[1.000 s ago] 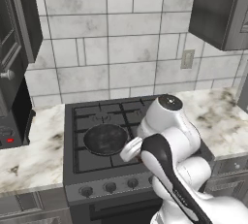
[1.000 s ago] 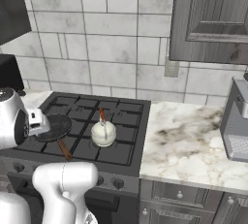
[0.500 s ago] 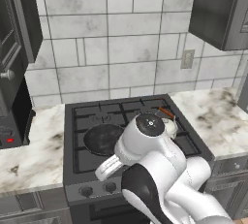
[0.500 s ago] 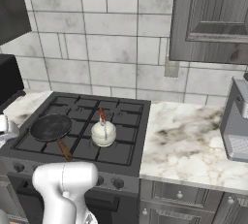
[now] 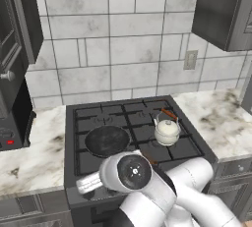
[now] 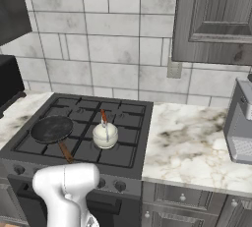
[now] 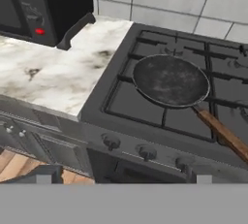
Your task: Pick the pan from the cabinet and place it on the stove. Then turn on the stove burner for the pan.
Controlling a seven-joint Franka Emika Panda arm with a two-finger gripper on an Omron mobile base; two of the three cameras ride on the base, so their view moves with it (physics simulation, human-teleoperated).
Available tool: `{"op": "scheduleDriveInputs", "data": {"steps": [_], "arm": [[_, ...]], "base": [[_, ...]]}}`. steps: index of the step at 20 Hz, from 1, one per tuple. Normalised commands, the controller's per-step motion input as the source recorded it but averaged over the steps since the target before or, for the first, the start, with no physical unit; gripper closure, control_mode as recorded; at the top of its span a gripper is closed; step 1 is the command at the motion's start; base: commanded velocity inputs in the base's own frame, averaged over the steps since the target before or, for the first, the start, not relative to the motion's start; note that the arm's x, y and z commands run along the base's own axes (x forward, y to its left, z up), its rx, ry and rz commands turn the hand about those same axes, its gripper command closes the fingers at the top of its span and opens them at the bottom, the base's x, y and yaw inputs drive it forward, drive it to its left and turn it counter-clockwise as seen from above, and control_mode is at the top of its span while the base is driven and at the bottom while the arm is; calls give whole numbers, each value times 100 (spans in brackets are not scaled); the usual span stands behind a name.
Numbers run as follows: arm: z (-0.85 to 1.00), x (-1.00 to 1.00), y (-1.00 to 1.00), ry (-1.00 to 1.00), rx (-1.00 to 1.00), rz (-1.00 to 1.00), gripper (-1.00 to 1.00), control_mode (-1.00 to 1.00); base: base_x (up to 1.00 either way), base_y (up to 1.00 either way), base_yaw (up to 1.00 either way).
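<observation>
On the stove (image 7: pixel 145 143) the pan (image 7: pixel 170 80) sits. Gripper (image 7: pixel 121 175) gapes wide, empty (good); aim for the seven-o'clock knob (image 7: pixel 111 142), squarely.

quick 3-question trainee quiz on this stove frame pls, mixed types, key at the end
1. True or false: the pan sits on the stove, on its front-left grate.
2. What stands on the grate beside the pan? A) white kettle B) steel pot C) glass bowl
3. In the hand view, what lies along the stove's front edge, below the pan?

Key:
1. True.
2. A.
3. A row of round knobs, none touched; the gripper is open and holds nothing.
</observation>
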Motion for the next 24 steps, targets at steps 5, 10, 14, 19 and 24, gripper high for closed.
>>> {"op": "scheduleDriveInputs", "data": {"steps": [5, 10, 14, 19, 24], "arm": [[-37, -24, 1, -24, 26, -10, -100, -100], [-44, -1, -2, -10, 0, 0, -100, -100], [-61, 10, -1, -19, 11, 0, -100, -100], [-62, 0, -9, -28, 12, 0, -100, -100], [-56, 7, -19, -17, 14, 0, -100, -100]], "base": [[0, 0, 0], [0, 0, 0], [0, 0, 0], [0, 0, 0], [0, 0, 0]]}}
